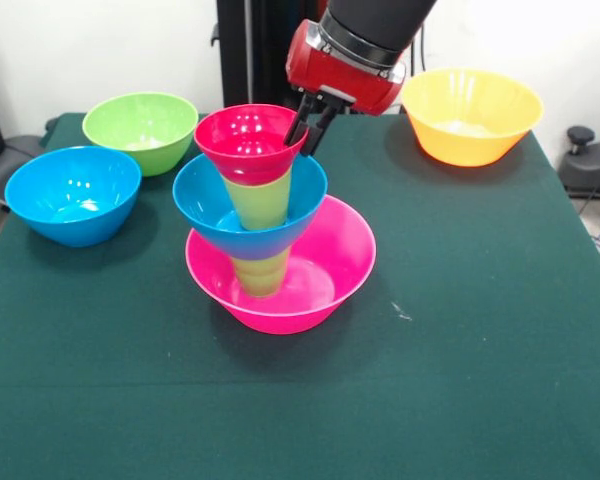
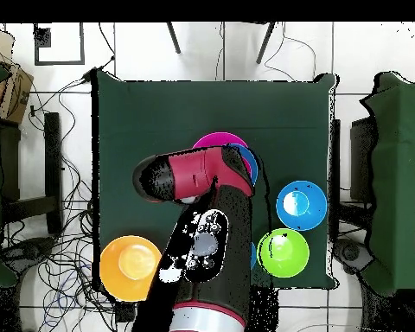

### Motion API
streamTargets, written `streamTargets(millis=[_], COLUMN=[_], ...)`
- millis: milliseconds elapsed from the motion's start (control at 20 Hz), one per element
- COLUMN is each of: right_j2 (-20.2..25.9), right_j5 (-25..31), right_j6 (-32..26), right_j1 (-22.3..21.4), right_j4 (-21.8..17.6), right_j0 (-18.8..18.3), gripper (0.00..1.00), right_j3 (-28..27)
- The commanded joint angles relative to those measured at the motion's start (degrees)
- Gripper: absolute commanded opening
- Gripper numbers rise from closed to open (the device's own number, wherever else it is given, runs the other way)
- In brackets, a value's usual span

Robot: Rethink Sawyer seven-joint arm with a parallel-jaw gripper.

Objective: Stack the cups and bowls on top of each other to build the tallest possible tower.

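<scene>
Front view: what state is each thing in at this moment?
Red bowl: top of the tower, gripper shut on its rim.
Small blue bowl: second tier, on a green cup.
Pink bowl: base, upright.
Orange bowl, green bowl, medium blue bowl: unstacked, upright.

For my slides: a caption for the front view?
Gripper pinches the red bowl rim atop a tower of cups and bowls.

The rim of the red bowl [image 1: 246,140] atop the tower [image 1: 270,230] is pinched by the gripper [image 1: 309,128] near the table's [image 1: 480,350] middle.
</scene>
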Motion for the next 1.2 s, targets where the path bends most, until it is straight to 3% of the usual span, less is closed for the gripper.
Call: streamTargets(millis=[50,1200], right_j2=[6.4,6.1], right_j5=[1.7,1.9], right_j6=[-5.2,-4.9], right_j1=[1.3,0.9], right_j4=[-3.0,-2.9], right_j0=[-0.5,-0.2], gripper=[0.00,0.00], right_j3=[-1.1,-0.1])
